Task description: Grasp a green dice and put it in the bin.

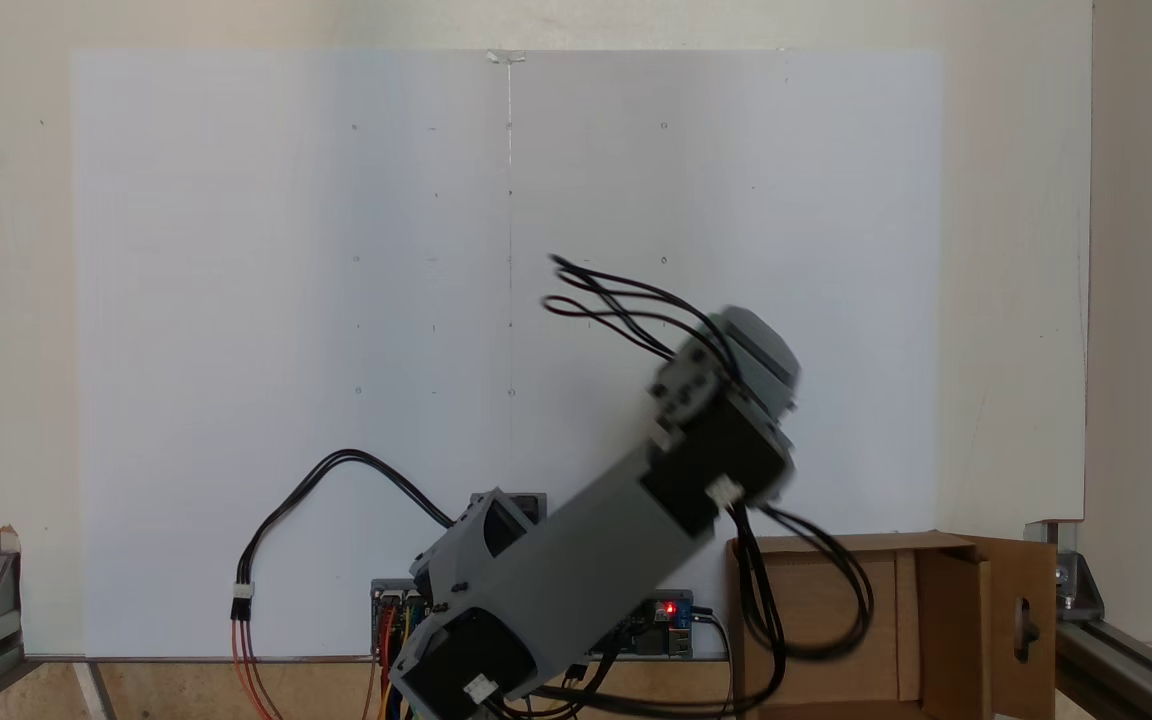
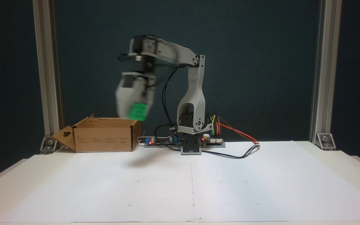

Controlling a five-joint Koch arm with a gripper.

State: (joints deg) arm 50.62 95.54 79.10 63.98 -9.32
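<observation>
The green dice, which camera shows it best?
The fixed view from the front: the green dice sits in the blurred gripper, level with the bin's rim. From above, the arm covers it.

No legible text or labels.

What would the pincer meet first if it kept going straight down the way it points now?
Probably the white paper. The pincer points down with the green dice held at its tip, hanging over the white paper in front of the box.
</observation>
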